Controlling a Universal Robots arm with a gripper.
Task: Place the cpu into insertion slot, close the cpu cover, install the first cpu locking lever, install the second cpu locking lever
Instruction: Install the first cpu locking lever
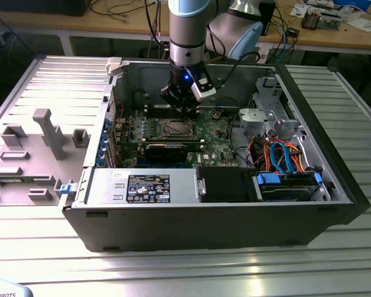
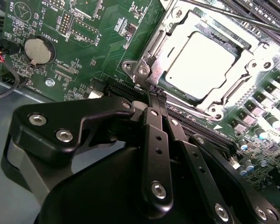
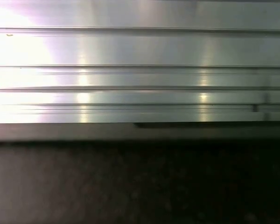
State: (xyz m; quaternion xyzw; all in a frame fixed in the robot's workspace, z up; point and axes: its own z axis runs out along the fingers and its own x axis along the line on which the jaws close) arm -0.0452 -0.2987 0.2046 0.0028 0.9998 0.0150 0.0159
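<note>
While cpu [image 2: 200, 63] lies flat, end effector [image 2: 157, 93] hovers nr

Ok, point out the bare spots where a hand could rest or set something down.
Free: the ribbed metal table in front of the computer case, and right of it in the exterior view. Crowded: the motherboard around the cpu cover, where the tool sits.

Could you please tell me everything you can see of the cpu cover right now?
In the second wrist view the cpu cover is a silver metal frame with a large square window, lying flat and closed over the insertion slot on the green motherboard. The cpu shows pale grey through the window. The black pincer, its fingers together, sits at the frame's corner.
</note>
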